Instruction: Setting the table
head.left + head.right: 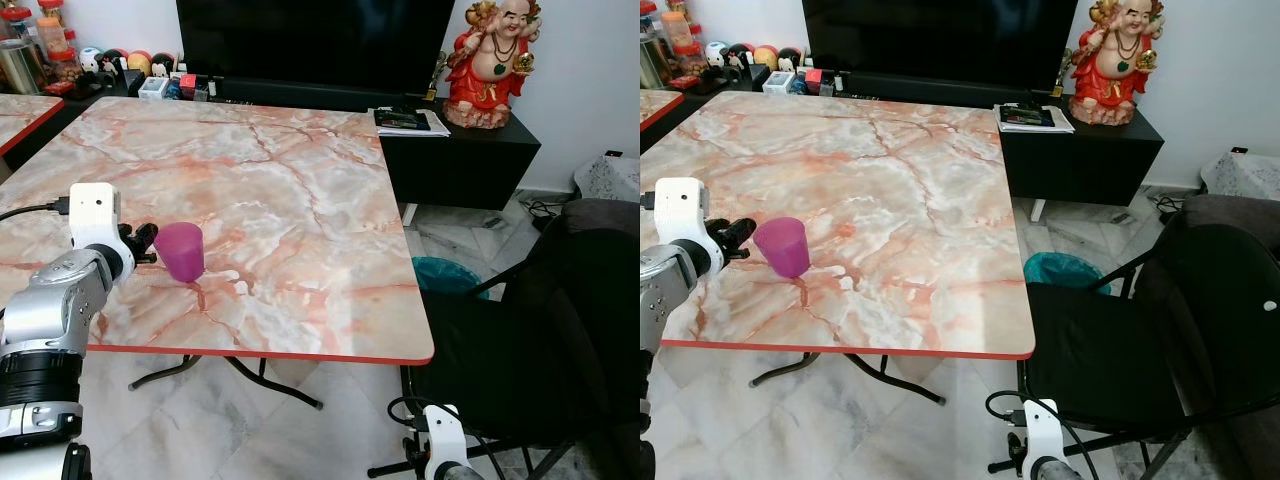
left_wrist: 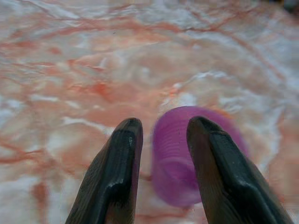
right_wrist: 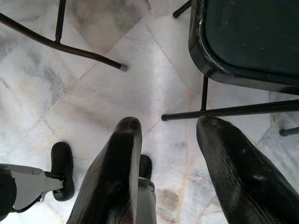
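Jaws of left gripper (image 2: pixel 161 135) apart beside purple cup (image 1: pixel 181 251) on table (image 1: pixel 300 180); off-centre closing may topple it.

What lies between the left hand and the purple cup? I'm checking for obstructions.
Nothing: in the left wrist view, the left hand is open right at the purple cup, with only bare marble table around.

Purple cup (image 2: pixel 180 156), near the table's (image 1: pixel 300 180) front left corner: blurred in my left wrist view, partly behind my fingers (image 2: pixel 117 177). Contact cannot be told. My right arm (image 1: pixel 445 450): cut off at the lower edge. Shelf clutter (image 1: pixel 60 50): too small to name.
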Controlling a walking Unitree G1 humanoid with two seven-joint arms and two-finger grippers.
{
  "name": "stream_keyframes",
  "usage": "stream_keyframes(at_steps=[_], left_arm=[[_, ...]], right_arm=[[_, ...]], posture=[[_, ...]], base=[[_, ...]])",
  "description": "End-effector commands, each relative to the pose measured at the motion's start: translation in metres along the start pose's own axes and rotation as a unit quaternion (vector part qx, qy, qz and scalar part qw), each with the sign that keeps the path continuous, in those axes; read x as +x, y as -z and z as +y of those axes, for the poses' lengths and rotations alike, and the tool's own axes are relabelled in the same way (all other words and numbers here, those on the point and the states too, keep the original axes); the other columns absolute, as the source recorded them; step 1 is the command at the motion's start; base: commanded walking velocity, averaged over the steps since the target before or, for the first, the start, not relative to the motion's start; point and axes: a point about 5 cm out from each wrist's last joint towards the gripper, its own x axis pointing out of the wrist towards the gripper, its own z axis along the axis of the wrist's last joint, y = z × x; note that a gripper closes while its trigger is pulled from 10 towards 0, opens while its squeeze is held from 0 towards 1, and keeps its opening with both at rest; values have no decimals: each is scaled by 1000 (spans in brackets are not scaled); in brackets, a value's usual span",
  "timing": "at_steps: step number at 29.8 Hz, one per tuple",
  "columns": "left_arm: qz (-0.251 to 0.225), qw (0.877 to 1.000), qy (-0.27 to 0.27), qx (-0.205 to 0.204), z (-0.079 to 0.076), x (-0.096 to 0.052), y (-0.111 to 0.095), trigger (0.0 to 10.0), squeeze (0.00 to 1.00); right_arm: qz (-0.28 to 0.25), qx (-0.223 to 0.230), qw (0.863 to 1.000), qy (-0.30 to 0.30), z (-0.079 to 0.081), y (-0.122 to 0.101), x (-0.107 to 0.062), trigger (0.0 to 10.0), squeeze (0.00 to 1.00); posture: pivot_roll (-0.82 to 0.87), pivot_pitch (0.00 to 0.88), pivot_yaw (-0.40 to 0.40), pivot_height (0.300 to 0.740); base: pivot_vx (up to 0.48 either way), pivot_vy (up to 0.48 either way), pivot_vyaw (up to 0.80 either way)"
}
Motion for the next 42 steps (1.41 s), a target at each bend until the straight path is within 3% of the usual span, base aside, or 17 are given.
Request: stream_keyframes(at_steps=[1,7,28,42], left_arm=[[-10,1000,12,-2,-5,-1,-7,10000,0],[14,1000,4,23,-4,3,-1,10000,0],[60,998,1,8,-16,23,15,10000,0],[23,999,-28,13,-4,24,2,10000,0]], right_arm=[[-1,1,1000,1,0,-3,1,10000,0],[1,2,1000,1,0,0,0,10000,0],[-4,-3,1000,1,1,-5,1,10000,0],[-3,1,1000,4,-1,-4,1,10000,0]], posture=[[15,0,-76,740],[5,0,-65,740],[-14,0,-46,740],[-11,0,-60,740]], base=[[0,0,0],[0,0,0],[0,0,0],[0,0,0]])
